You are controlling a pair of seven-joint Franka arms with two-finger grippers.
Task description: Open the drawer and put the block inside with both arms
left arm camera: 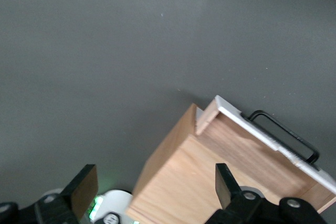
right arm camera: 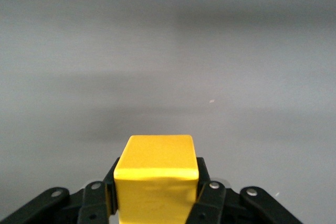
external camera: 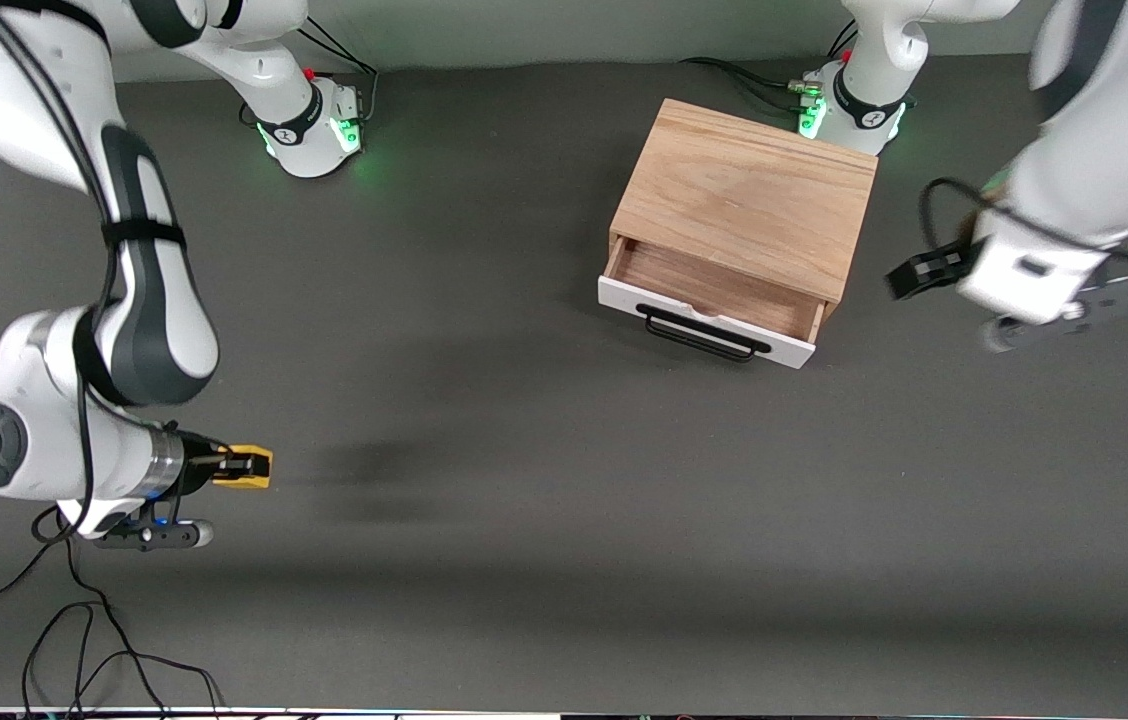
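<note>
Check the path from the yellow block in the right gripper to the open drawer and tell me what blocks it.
Nothing visible does. The right gripper holds the block; bare table lies between it and the open drawer. The left gripper, jaws open, hangs off toward the left arm's end.

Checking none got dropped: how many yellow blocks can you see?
1. The block is clamped in the right gripper above the table, toward the right arm's end. The open drawer shows none, though part of its inside is hidden.

Dark grey matte tabletop (external camera: pixel 524 520) fills the front view. Pale wall strip (external camera: pixel 564 30) at 12 o'clock. Black cables (external camera: pixel 74 640) trail at 7 o'clock. Soft shadows mid-table.
</note>
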